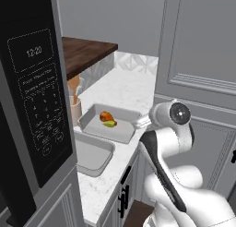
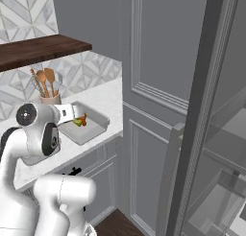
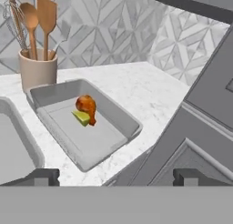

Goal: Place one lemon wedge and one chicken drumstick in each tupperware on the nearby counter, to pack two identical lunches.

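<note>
On the white counter [image 1: 126, 90] a grey tupperware [image 1: 120, 133] holds an orange chicken drumstick [image 1: 106, 116] with a yellow-green lemon wedge [image 1: 110, 124] touching it. The hand view shows the same tupperware [image 3: 107, 141], drumstick [image 3: 86, 104] and wedge [image 3: 82, 118]. A second tupperware [image 1: 94, 157] lies nearer the microwave, and the part of its floor that shows [image 3: 16, 143] is bare. My gripper [image 3: 116, 176] is open with nothing between its fingers. It hangs by the counter's front edge, just short of the filled tupperware's rim [image 1: 142, 122], [image 2: 73, 114].
A beige holder with wooden utensils [image 1: 75, 106] stands behind the tupperwares against the tiled wall. A microwave [image 1: 32, 101] fills the left. A dark wooden shelf [image 1: 85, 53] hangs above the counter. Tall grey cabinet panels [image 1: 198, 60] close off the right.
</note>
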Available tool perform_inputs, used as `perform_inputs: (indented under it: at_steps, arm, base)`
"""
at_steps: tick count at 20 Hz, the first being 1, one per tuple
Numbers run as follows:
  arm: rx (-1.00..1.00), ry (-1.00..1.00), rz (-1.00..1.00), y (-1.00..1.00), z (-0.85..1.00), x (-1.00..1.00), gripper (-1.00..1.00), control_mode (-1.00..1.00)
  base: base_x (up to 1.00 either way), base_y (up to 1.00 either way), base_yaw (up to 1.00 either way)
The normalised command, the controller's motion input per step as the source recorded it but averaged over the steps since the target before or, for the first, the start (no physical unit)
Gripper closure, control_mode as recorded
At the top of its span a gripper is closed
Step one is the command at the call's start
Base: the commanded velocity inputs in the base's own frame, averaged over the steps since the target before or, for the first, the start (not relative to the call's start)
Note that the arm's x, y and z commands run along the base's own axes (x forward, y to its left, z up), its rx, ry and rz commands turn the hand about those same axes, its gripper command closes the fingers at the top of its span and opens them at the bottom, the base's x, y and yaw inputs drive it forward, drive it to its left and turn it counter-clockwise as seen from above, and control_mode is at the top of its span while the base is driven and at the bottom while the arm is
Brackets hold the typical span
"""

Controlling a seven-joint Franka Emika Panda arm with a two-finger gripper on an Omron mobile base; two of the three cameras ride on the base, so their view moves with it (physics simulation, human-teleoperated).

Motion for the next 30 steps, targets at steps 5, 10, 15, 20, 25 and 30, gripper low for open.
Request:
perform_inputs:
  at_steps: [5, 10, 15, 20, 25, 30]
  arm:
    - [0.05, -0.03, 0.04, -0.11, 0.37, -0.91, -1.0, -1.0]
    - [0.02, 0.0, 0.0, -0.34, 0.01, -0.5, -1.0, -1.0]
    - [0.02, 0.0, 0.0, -0.37, -0.04, -0.31, -1.0, 1.0]
    - [0.0, 0.0, 0.0, 0.0, 0.0, 0.0, -1.0, 1.0]
    - [0.0, 0.0, 0.0, 0.0, 0.0, 0.0, -1.0, 1.0]
    - [0.0, 0.0, 0.0, 0.0, 0.0, 0.0, -1.0, 1.0]
  base:
    - [0.0, 0.0, 0.0]
    - [0.0, 0.0, 0.0]
    - [-0.15, -0.04, 0.0]
    - [-0.98, 0.0, -0.04]
    - [-1.0, 0.15, -0.19]
    - [-1.0, -0.1, -0.39]
